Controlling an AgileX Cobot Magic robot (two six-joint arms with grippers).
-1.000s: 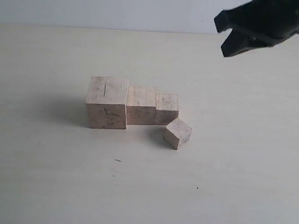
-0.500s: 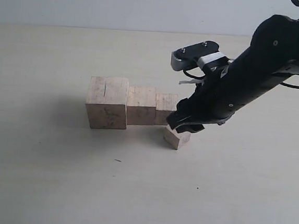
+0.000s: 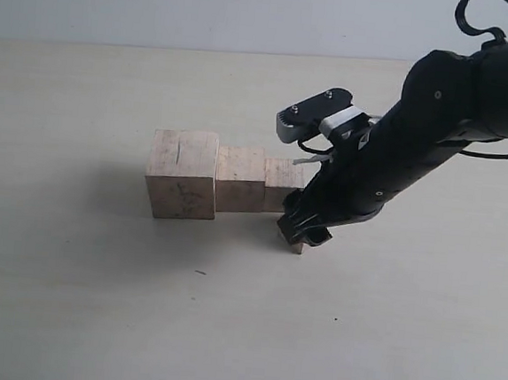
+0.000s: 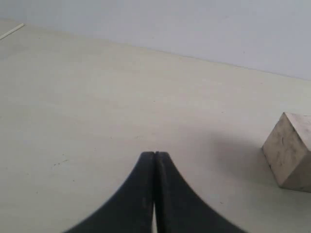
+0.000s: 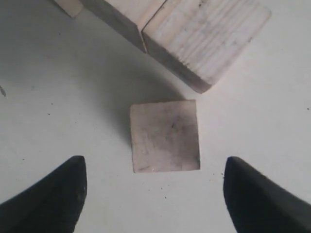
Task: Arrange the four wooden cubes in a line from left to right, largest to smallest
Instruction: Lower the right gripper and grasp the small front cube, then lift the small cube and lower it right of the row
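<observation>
Three pale wooden cubes stand in a touching row in the exterior view: the largest cube point(image 3: 182, 173) with a dark crack on top at the left, a medium cube point(image 3: 239, 178), then a smaller cube point(image 3: 282, 176). The smallest cube point(image 5: 164, 136) lies apart in front of the row's right end, turned askew; in the exterior view only its lower corner point(image 3: 295, 244) shows under the arm. My right gripper point(image 5: 154, 187) hangs open just above it, its fingers wide on either side. My left gripper point(image 4: 155, 155) is shut on nothing, with the largest cube point(image 4: 290, 151) off to its side.
The cubes sit on a pale tabletop point(image 3: 94, 292) with a light wall behind its far edge. A few dark specks mark the surface point(image 3: 200, 272). The right arm's black body point(image 3: 437, 126) reaches in from the upper right.
The right arm has come down from the upper right to the smallest cube and now covers most of it in the exterior view. The cubes have not moved.
</observation>
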